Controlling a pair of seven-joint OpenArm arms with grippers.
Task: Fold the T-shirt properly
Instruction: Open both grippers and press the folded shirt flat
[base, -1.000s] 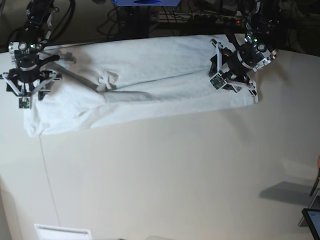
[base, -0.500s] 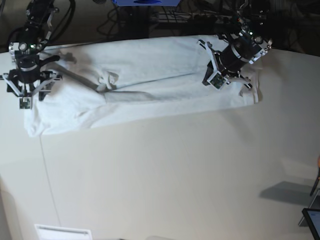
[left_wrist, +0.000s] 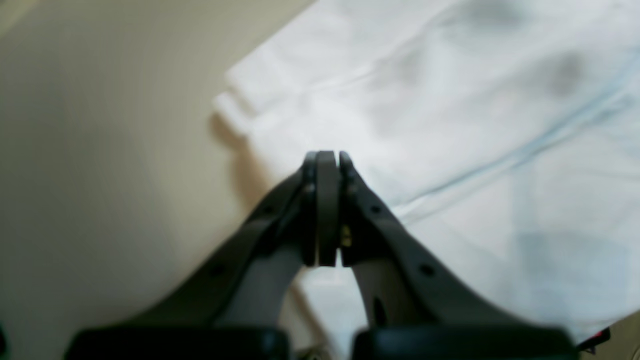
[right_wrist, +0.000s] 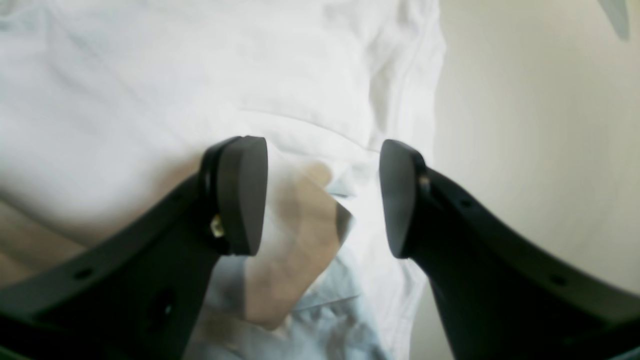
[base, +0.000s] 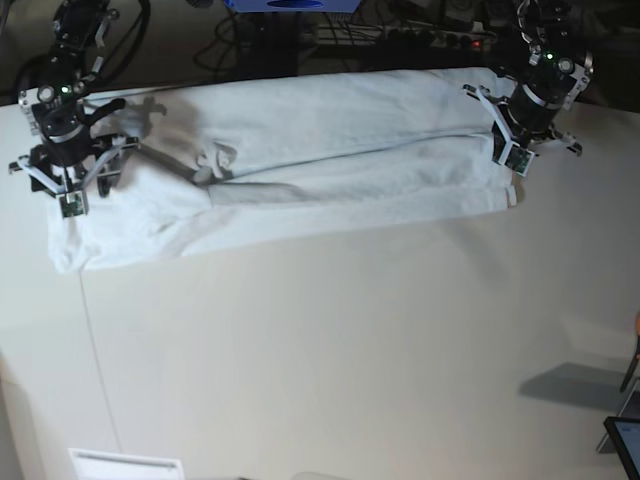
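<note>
T-shirt (base: 300, 160) lies stretched into a long band, with a gripper above each end.

Between the tips of the right gripper (right_wrist: 322, 195), whose jaws stand spread wide, sits a rumpled fold of white cloth with a patch of table (right_wrist: 540, 125) showing through; nothing is pinched, and the spread likely readies it to bite that end. Outward from its tips the cloth runs forward and to its left, while bare table lies just to its right. The left gripper (left_wrist: 327, 160) has its jaws pressed together with no cloth visibly between them; it hangs over the hem corner, cloth spreading ahead and to its right, table to its left. Judging by this, the lengthwise fold is made and the ends must next be gripped to fold the band across.
</note>
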